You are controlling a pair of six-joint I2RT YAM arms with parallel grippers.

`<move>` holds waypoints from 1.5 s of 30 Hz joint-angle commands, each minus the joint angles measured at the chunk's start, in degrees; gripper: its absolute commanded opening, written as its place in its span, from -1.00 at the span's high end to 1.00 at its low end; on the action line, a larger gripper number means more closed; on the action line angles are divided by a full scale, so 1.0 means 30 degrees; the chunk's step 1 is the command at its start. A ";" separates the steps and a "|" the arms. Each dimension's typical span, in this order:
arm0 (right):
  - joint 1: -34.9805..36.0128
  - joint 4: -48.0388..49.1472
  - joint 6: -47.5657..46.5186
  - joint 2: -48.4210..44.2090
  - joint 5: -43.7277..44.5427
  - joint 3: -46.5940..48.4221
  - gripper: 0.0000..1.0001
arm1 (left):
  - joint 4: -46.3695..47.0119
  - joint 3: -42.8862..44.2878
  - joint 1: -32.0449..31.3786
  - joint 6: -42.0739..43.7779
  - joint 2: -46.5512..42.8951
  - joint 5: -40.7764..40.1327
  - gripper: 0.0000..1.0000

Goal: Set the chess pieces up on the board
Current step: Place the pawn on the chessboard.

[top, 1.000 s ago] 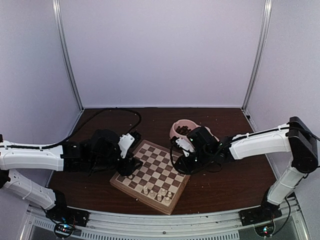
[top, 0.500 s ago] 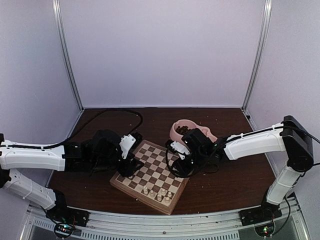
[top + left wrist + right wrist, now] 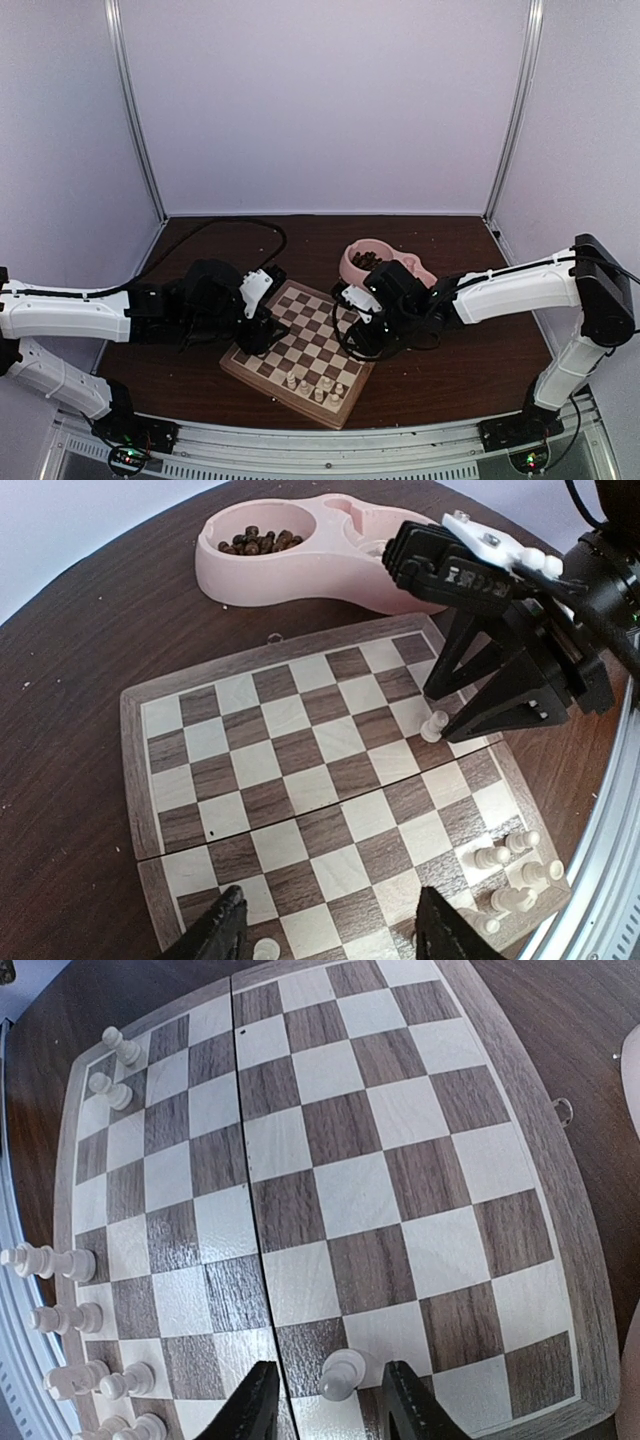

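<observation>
Leftmost, left gripper (image 3: 330, 935): fingers part open, well above the board's left edge, holding nothing. One pale pawn (image 3: 265, 948) stands on the board below.
Centre, board (image 3: 300, 345): flat on the brown table (image 3: 470, 370), set cornerwise.
Chess pieces (image 3: 317, 385): pale cluster, upright, on the corner squares nearest the arm bases.
Right gripper (image 3: 330, 1400): fingers parted at the board's right edge, a second pale pawn (image 3: 340, 1373) upright between them, clear of both.
Pink bowl (image 3: 375, 262): behind the board, dark pieces (image 3: 258, 542) inside.
</observation>
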 commanded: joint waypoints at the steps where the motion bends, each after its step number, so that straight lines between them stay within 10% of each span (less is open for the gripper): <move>1: 0.0540 -0.1061 -0.0546 0.0297 0.2029 0.0356 0.26 | 0.0688 0.0011 0.0117 0.0294 -0.0083 0.0256 -0.17; 21: 0.1151 -0.1119 -0.0864 0.0913 0.2096 0.1138 0.66 | 0.0597 0.0102 0.0117 0.0315 0.0052 0.0251 -0.17; 45: 0.3074 -0.0650 -0.1156 0.0887 0.2007 0.1781 0.60 | 0.0715 0.0417 0.0082 0.0498 0.0874 0.0860 -0.17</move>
